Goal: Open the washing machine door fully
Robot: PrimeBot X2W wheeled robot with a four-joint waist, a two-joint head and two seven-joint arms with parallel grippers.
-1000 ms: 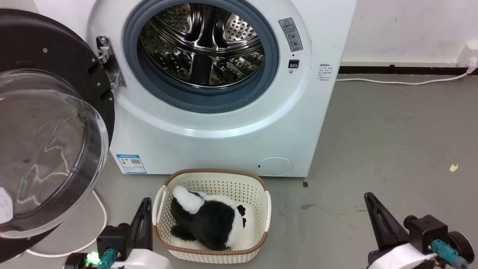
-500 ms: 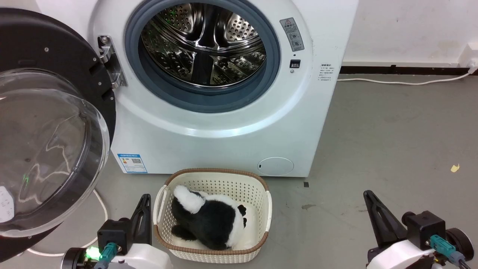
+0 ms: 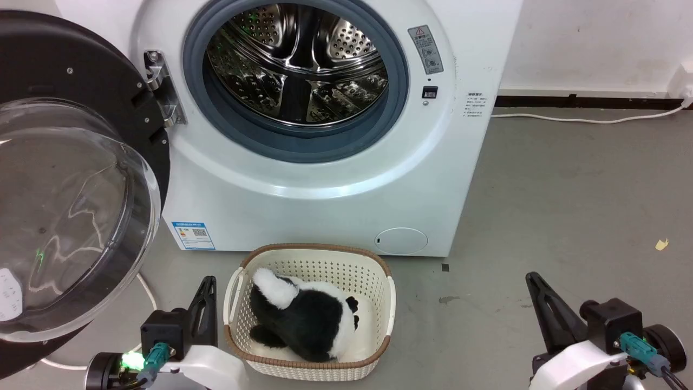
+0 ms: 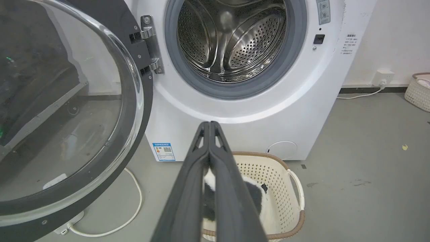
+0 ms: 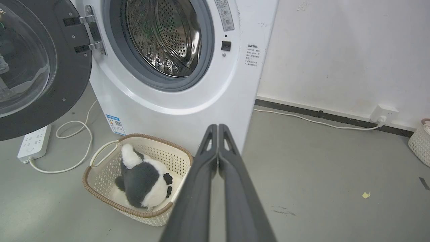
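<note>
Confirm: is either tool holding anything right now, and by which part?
Nothing held: left tool and right tool both shut empty, clear of the washing machine door.

basket (image 3: 319,247): cream, perforated, brown rim, on the floor just in front of the washer
plush toy (image 3: 311,319): black and white, lying inside the basket
drum (image 3: 298,59): steel, perforated, grey seal around it
blue label (image 3: 193,235): lower left of washer front
round cover (image 3: 401,241): lower right of washer front
power strip (image 5: 34,142): white, on floor, looped cord beside it
wall socket (image 5: 384,113): white, low on wall
yellow scrap (image 3: 660,244): grey floor, well right of basket
second basket (image 4: 417,90): cream, by wall
</note>
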